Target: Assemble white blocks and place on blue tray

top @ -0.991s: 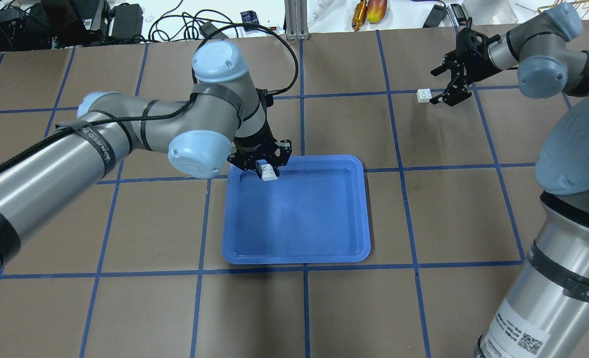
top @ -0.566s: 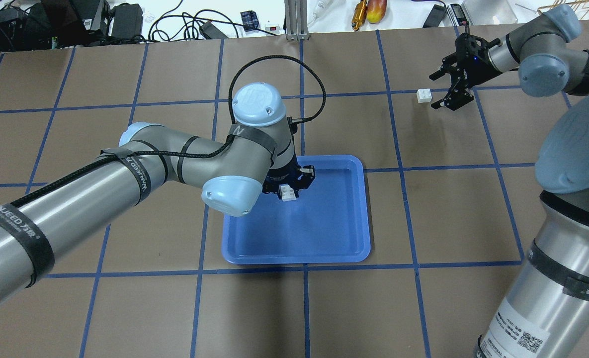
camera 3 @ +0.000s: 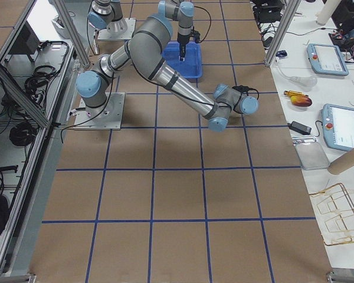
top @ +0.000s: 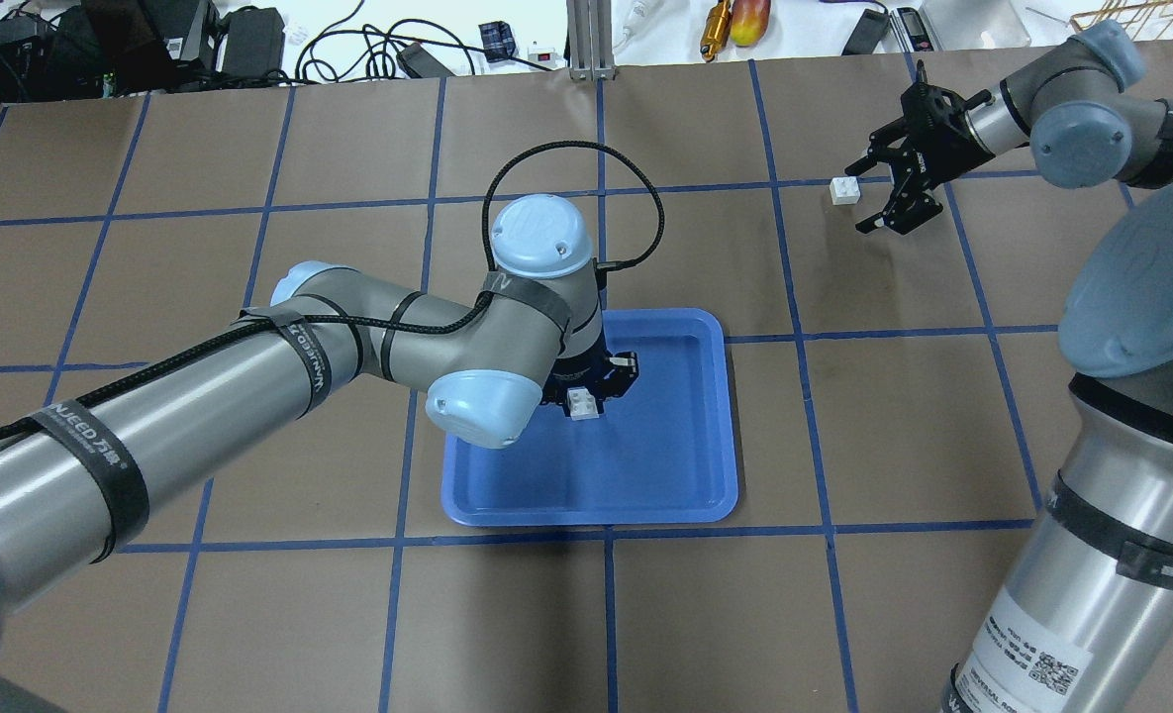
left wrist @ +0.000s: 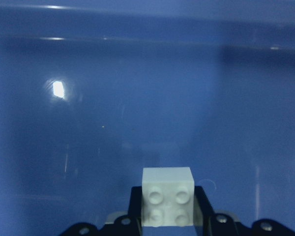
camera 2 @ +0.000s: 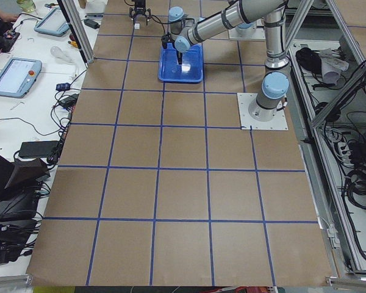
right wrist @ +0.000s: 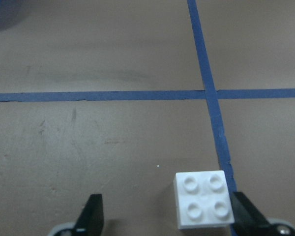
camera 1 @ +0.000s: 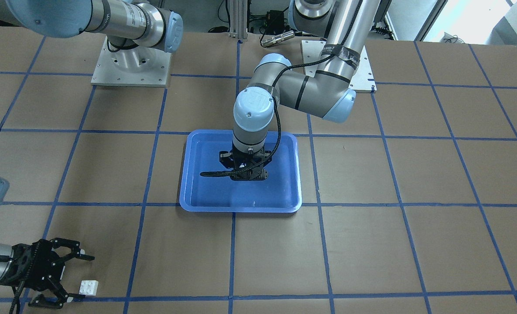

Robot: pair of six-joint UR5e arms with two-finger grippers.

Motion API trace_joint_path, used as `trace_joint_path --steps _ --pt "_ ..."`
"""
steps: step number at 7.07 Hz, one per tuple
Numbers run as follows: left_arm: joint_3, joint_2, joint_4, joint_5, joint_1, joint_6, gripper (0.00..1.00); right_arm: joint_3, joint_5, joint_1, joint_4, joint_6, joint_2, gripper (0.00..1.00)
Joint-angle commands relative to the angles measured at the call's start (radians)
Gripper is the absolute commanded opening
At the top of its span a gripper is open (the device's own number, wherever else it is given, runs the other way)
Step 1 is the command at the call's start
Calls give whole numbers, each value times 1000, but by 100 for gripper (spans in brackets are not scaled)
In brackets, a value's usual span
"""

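Observation:
The blue tray [top: 705, 495] lies mid-table; it also shows in the front view [camera 1: 241, 208]. My left gripper [top: 591, 389] is shut on one white block [top: 582, 402] and holds it low over the tray's middle; the left wrist view shows that block [left wrist: 167, 196] studs-up between the jaws, above the tray floor [left wrist: 137, 98]. In the front view the wrist hides this block. The second white block [top: 845, 190] sits on the table at the far right. My right gripper [top: 858, 196] is open with the block [right wrist: 204, 200] between its fingertips [right wrist: 246, 214], close to one of them.
Brown table paper carries a blue tape grid [top: 601, 198]. Cables, tools and boxes [top: 348, 40] line the far edge beyond the table. My left arm's wrist [top: 477, 406] hangs over the tray's left rim. The arm bases [camera 1: 129, 65] stand at the robot's side.
My left arm has carried its white block from the tray's far-left corner to over the tray's middle. My right gripper has shifted slightly and turned around the second block, staying open.

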Motion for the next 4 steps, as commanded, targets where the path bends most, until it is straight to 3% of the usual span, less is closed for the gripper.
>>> trace_joint_path --steps 1,3,4 --pt "0 -22 40 0 0 0 70 -2 -1 0 -3 1 0 58" --pt "2 -29 48 -2 0 0 73 -2 1 0 -3 2 -1 20" --pt "6 -4 57 1 4 21 76 -2 1 0 -3 5 -6 13"
